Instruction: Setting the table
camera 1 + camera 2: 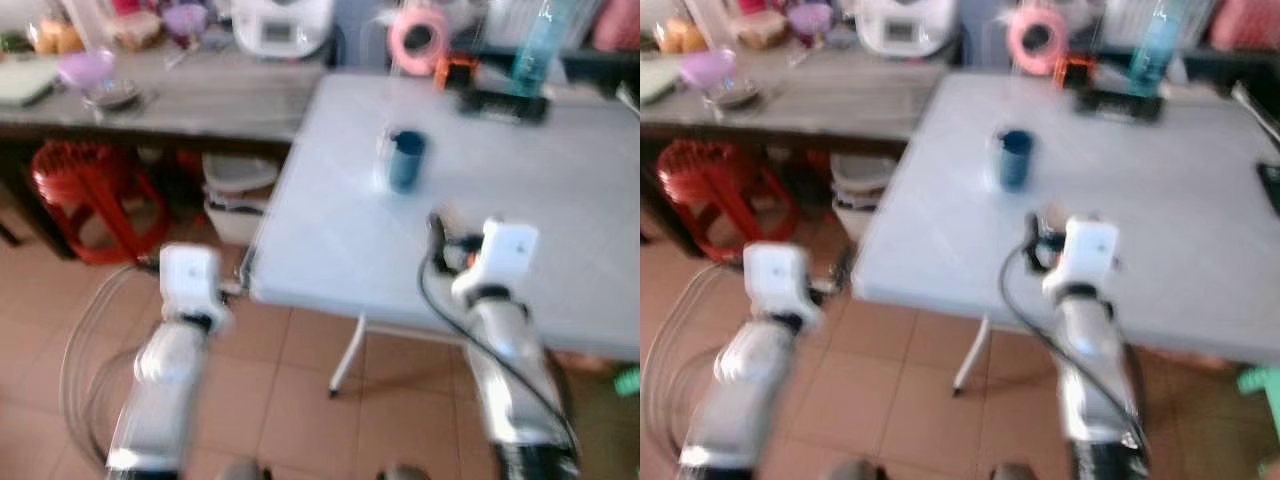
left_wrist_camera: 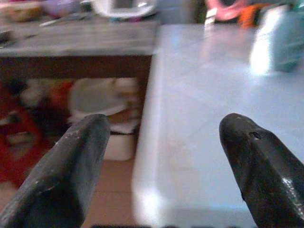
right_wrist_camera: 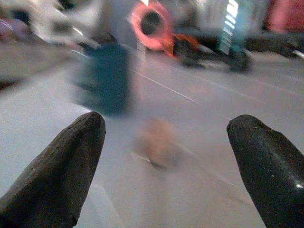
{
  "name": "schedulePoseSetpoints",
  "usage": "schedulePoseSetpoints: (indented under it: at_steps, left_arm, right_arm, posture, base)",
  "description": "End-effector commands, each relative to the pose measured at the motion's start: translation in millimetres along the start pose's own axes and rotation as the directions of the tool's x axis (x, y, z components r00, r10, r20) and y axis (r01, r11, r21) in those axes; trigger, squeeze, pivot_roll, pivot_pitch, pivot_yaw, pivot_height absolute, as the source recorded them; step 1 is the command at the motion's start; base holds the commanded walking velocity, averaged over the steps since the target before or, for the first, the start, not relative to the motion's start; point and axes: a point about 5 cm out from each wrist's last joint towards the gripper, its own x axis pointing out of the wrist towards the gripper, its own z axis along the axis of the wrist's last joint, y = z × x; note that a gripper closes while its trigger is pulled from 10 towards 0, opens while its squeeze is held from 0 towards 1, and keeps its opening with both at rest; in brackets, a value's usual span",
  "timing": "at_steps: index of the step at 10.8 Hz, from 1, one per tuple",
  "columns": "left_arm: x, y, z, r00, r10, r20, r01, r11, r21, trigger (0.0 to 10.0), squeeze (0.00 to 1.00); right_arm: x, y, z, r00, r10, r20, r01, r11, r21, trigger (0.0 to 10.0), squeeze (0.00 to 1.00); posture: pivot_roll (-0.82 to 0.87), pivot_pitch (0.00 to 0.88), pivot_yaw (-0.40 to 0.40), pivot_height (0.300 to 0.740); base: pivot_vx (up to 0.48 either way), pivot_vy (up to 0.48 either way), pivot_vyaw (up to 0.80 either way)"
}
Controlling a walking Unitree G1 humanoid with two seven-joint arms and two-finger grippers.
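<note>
Left eye view, badly blurred: blue cup (image 1: 406, 160) stands upper middle on the pale table (image 1: 560, 200). Right gripper (image 3: 164, 142) hovers over the table, fingers spread; left gripper (image 2: 164, 147) (also spread) sits at the table's corner, lower left.

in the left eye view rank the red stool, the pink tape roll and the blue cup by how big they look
1. Red stool, clearly largest.
2. Pink tape roll, though it stands farther from the camera than the cup.
3. Blue cup.
</note>
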Motion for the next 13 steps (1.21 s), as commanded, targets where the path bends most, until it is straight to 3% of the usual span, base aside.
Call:
schedulePoseSetpoints:
  at_steps: [1, 3, 6, 8, 11, 13]
  left_arm:
    - [-0.2, 9.4, 4.2, 1.0, 0.026, 0.01, -0.026, 0.999, 0.029, 10.0, 0.0]
    - [1.7, 6.2, 6.4, 1.0, 0.015, 0.016, -0.015, 1.0, 0.026, 10.0, 0.0]
    - [-3.6, 6.2, 7.3, 1.0, -0.011, -0.01, 0.011, 0.999, 0.039, 10.0, 0.0]
    - [-13.3, 7.5, 8.2, 0.999, -0.032, -0.032, 0.033, 0.998, 0.052, 10.0, 0.0]
    - [-25.0, 12.4, 9.0, 0.995, -0.052, -0.081, 0.057, 0.996, 0.069, 10.0, 0.0]
    - [-24.3, 8.5, 10.1, 0.993, -0.075, -0.093, 0.081, 0.995, 0.064, 10.0, 0.0]
  right_arm:
    - [4.8, 2.2, 3.2, 1.0, 0.001, -0.011, 0.0, 1.0, 0.017, 10.0, 0.0]
    - [14.0, -8.1, 5.1, 0.999, -0.027, -0.04, 0.027, 1.0, -0.005, 10.0, 0.0]
    - [31.4, -7.0, 15.0, 0.994, 0.002, -0.111, -0.002, 1.0, -0.003, 10.0, 0.0]
    - [44.0, 3.9, 23.3, 0.989, 0.055, -0.137, -0.06, 0.998, -0.03, 10.0, 0.0]
    - [54.4, 21.4, 20.1, 0.962, 0.121, -0.246, -0.123, 0.992, 0.008, 10.0, 0.0]
    - [57.5, 26.0, 14.1, 0.948, 0.125, -0.292, -0.126, 0.992, 0.016, 10.0, 0.0]
  posture:
    - [0.01, 0.0, 0.044, 0.74]
    - [0.02, 0.0, 0.048, 0.74]
    - [0.02, 0.0, 0.072, 0.74]
    - [0.05, 0.029, 0.084, 0.74]
    - [0.07, 0.081, 0.112, 0.74]
    - [0.07, 0.087, 0.117, 0.74]
  base:
    - [0.0, 0.0, 0.0]
    - [0.0, 0.0, 0.0]
    - [0.0, 0.0, 0.0]
    - [0.0, 0.0, 0.0]
    - [0.0, 0.0, 0.0]
    - [0.0, 0.0, 0.0]
